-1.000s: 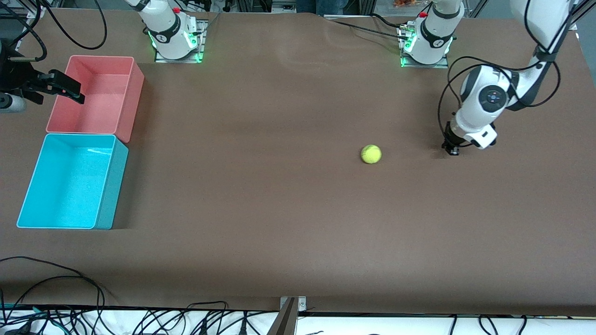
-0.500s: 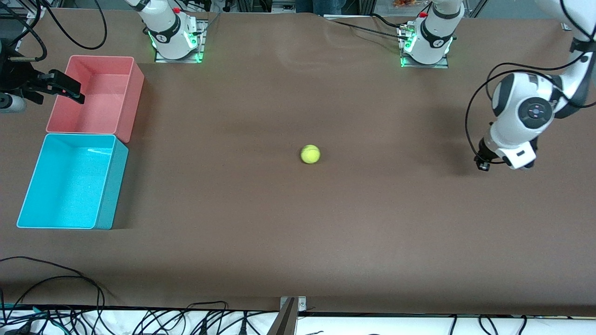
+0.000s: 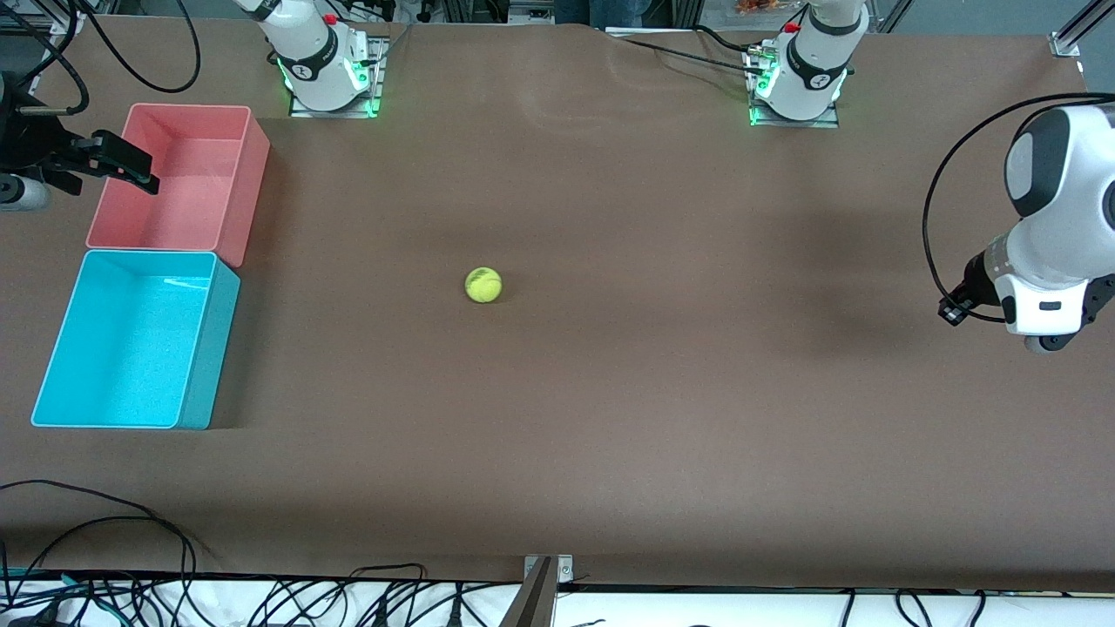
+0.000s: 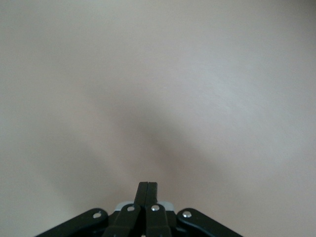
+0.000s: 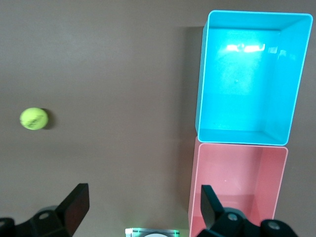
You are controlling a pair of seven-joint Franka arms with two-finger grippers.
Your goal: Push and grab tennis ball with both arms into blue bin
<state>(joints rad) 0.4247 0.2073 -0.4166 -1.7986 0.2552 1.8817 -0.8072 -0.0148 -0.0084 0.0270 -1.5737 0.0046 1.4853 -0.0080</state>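
The tennis ball lies on the brown table near its middle, apart from both grippers; it also shows in the right wrist view. The blue bin stands empty at the right arm's end of the table and shows in the right wrist view. My left gripper is shut and empty over the left arm's end of the table; in the left wrist view its fingers are pressed together over bare table. My right gripper is open and empty, high over the pink bin's outer edge; the right wrist view shows it too.
A pink bin stands empty against the blue bin, farther from the front camera; it also shows in the right wrist view. Black cables lie along the table's near edge.
The tennis ball has rolled across the table toward the right arm's end. My left arm has drawn back toward its own end of the table. The right arm has not moved.
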